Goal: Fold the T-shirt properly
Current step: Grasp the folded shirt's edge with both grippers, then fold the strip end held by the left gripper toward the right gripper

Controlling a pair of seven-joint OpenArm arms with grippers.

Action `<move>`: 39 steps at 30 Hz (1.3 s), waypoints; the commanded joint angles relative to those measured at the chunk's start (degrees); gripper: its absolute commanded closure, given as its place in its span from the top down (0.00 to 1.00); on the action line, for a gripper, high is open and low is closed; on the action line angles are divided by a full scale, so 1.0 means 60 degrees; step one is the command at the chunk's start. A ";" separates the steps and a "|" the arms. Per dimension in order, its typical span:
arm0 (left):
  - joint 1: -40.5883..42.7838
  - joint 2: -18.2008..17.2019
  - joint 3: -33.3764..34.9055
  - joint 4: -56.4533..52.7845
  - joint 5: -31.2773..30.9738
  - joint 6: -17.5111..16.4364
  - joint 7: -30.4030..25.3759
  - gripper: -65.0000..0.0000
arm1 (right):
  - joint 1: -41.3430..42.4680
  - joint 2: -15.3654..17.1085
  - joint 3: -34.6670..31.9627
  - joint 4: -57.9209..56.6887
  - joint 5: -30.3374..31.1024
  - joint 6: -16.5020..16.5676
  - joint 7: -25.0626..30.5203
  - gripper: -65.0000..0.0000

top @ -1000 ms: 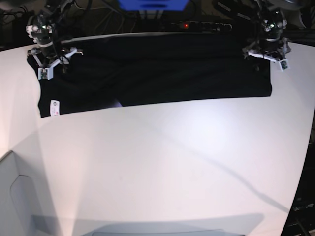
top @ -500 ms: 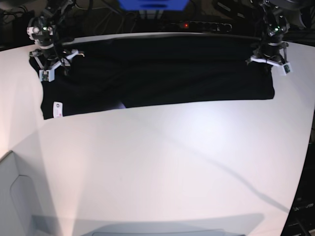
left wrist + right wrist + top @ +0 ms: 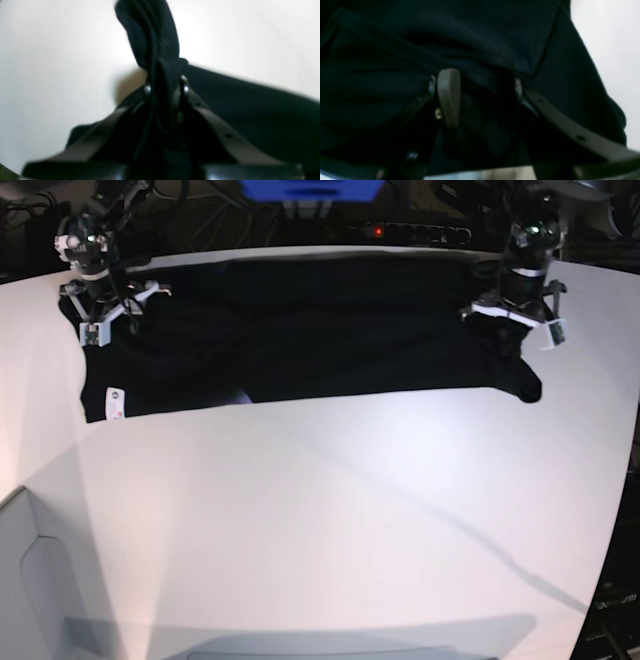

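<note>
You can read no text here; the white label (image 3: pixel 113 401) on the T-shirt (image 3: pixel 320 330) is too small to read.

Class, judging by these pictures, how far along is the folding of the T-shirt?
Done: the T-shirt lies as a long band across the table. In hand: the left gripper pinches a bunched corner; the right gripper is open over cloth. Left: folding the band's ends inward.
</note>
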 commanded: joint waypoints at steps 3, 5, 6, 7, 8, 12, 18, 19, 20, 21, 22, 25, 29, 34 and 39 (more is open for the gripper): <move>0.0173 -0.0085 0.1151 0.0169 -0.0074 -0.0055 -0.0265 0.00 | -0.0042 0.0035 0.0016 0.0059 -0.0107 0.0133 -0.0192 0.43; 0.0202 -0.0129 0.1942 0.0169 -0.0074 -0.0055 -0.0295 0.00 | -0.0042 0.0035 0.0016 0.0059 -0.0107 0.0133 -0.0192 0.43; 0.0202 -0.0144 0.2308 0.0169 -0.0074 -0.0055 -0.0295 0.00 | -0.0042 0.0035 0.0016 0.0059 -0.0107 0.0133 -0.0192 0.43; 0.0188 -0.0144 0.2601 0.0169 -0.0074 -0.0055 -0.0295 0.00 | -0.0042 0.0035 0.0016 0.0059 -0.0107 0.0133 -0.0192 0.43; 0.0173 -0.0144 0.2923 0.0169 0.0014 -0.0055 -0.0280 0.00 | -0.0042 0.0035 0.0016 0.0059 -0.0107 0.0133 -0.0192 0.43; 0.0085 -0.0056 0.4184 0.0140 0.1244 -0.0055 -0.0309 0.00 | -0.0042 0.0035 0.0016 0.0074 -0.0107 0.0133 -0.0192 0.43; -0.0574 -0.0041 0.5517 -0.0183 0.2504 -0.0055 -0.0309 0.00 | -0.0072 0.0035 0.0016 0.0089 -0.0107 0.0133 -0.0192 0.43; -0.0706 -0.0041 0.5663 -0.0183 0.2680 -0.0055 -0.0309 0.00 | -0.0072 0.0035 0.0016 0.0089 -0.0107 0.0133 -0.0192 0.43; -0.0794 -0.0041 0.5810 -0.0183 0.2797 -0.0055 -0.0309 0.00 | -0.0072 0.0035 0.0016 0.0089 -0.0107 0.0133 -0.0192 0.43; -0.0882 -0.0041 0.5986 -0.0183 0.2915 -0.0055 -0.0309 0.00 | -0.0072 0.0035 0.0016 0.0089 -0.0107 0.0133 -0.0192 0.43; -0.1014 -0.0041 0.6176 -0.0183 0.3017 -0.0040 -0.0309 0.00 | -0.0072 0.0035 0.0016 0.0089 -0.0107 0.0133 -0.0192 0.43; -0.1351 -0.0041 0.6836 -0.0256 0.3281 -0.0040 -0.0221 0.00 | -0.0057 0.0035 0.0016 0.0089 -0.0107 0.0133 -0.0192 0.43; -0.1659 -0.0041 0.7407 -0.0710 0.3457 -0.0040 -0.0221 0.00 | -0.0057 0.0035 0.0016 0.0089 -0.0107 0.0133 -0.0192 0.43; -0.1878 -0.0041 0.7759 -0.1252 0.3442 -0.0040 -0.0221 0.00 | -0.0057 0.0035 0.0016 0.0074 -0.0107 0.0133 -0.0192 0.43; -0.2157 -0.0041 0.8096 -0.1516 0.3442 -0.0040 -0.0251 0.00 | -0.0057 0.0035 0.0016 0.0074 -0.0107 0.0133 -0.0192 0.43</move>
